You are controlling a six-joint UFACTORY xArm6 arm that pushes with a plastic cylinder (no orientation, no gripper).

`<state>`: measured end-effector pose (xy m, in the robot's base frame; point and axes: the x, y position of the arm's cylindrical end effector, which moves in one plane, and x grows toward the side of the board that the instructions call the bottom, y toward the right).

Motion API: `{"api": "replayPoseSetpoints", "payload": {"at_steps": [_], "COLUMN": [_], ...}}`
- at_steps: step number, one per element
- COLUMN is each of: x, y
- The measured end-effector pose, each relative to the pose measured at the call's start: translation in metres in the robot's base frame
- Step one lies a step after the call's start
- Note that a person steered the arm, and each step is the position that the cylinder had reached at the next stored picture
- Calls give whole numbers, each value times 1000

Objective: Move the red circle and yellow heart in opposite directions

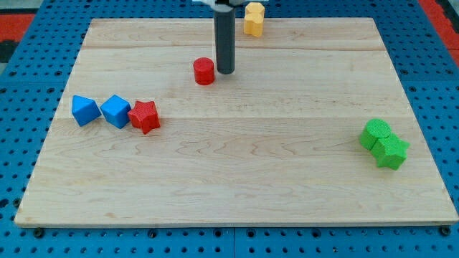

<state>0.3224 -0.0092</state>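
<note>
The red circle (pixel 204 71) sits on the wooden board (pixel 237 172) at upper centre. My tip (pixel 225 72) stands just to its right, close to it or touching; I cannot tell which. The yellow heart (pixel 254 18) lies at the board's top edge, above and right of my tip, apart from it.
Two blue blocks (pixel 85 110) (pixel 115 111) and a red star (pixel 145 116) sit in a row at the view's left. Two green blocks (pixel 376 133) (pixel 391 153) touch each other at the right. Blue pegboard surrounds the board.
</note>
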Motion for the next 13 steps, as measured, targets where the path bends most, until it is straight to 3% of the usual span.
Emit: {"api": "replayPoseSetpoints", "payload": {"at_steps": [1,2,3,4,5,6,7,8,9,10,11,13], "x": [5,40,-47,-128,-129,-124,-123,-116,-103,-96,-90,-93], "y": [-113,-215,-188,-107,-61,44,90,57,68,131,118,189]}}
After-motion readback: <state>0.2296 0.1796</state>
